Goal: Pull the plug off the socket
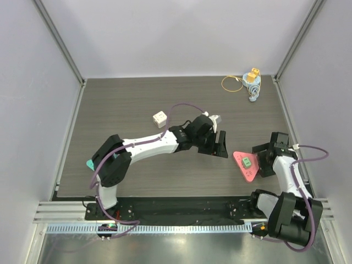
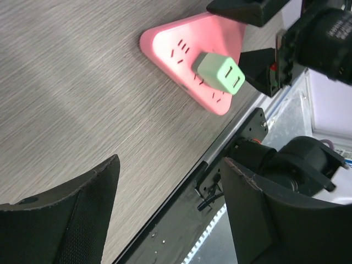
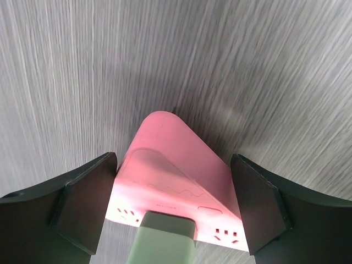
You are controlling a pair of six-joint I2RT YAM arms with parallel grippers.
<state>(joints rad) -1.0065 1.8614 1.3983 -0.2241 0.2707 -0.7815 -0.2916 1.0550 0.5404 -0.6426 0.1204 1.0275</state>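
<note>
The pink triangular socket (image 1: 243,168) lies flat near the table's right front, and the pale green plug (image 1: 247,163) is seated in it. In the right wrist view the right gripper (image 3: 173,203) straddles the socket (image 3: 176,165) at one rounded corner, both pads against its sides, with the plug (image 3: 165,242) between them at the bottom edge. The left gripper (image 1: 221,147) hovers to the left of the socket. In the left wrist view the left gripper (image 2: 170,203) is open and holds nothing; the socket (image 2: 181,49) and plug (image 2: 220,74) lie beyond its fingertips.
A white cube (image 1: 159,119) sits mid-table behind the left arm. A yellow ring (image 1: 231,83) and a blue and yellow object (image 1: 252,83) lie at the back right. The table's front edge (image 2: 165,181) and metal rail run close beside the socket.
</note>
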